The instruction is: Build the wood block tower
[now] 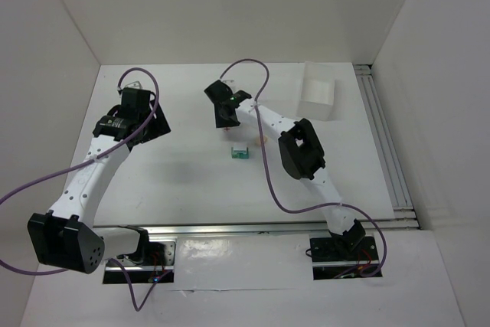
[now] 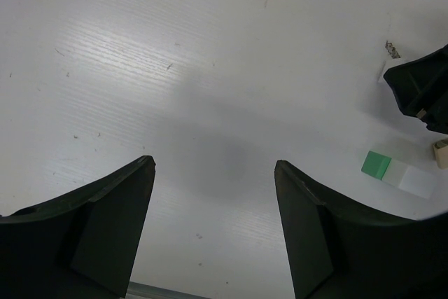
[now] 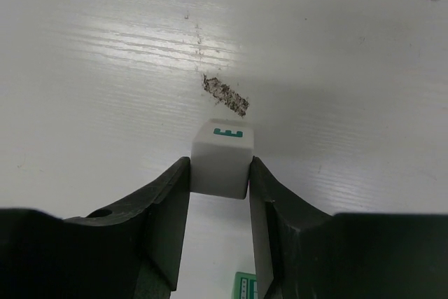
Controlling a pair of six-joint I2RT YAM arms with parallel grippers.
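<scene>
White bench point(image 1: 176, 181): right tool point(image 3: 219, 167) pinches a pale block point(image 3: 221, 155); left tool point(image 2: 213, 167) gapes empty; green block point(image 2: 376, 164) lies loose nearby.

- The table point(image 1: 176, 181) carries everything, and the two arm bases stand at its near edge.
- The tray point(image 1: 320, 97) sits at the far right of the table, close to the back wall.
- Two blocks point(image 1: 240, 152), touching each other, lie near the middle of the table.
- The right gripper point(image 3: 218, 173) is just behind the blocks and slightly left of them.
- A cube point(image 3: 221, 155) sits between its fingers, touched on both sides.
- A scuff mark point(image 3: 225, 94) lies on the table just beyond the cube.
- The left gripper point(image 2: 213, 229) hangs over the left part of the table, well apart from the blocks.
- A small piece point(image 2: 440, 153) lies near the blocks.
</scene>
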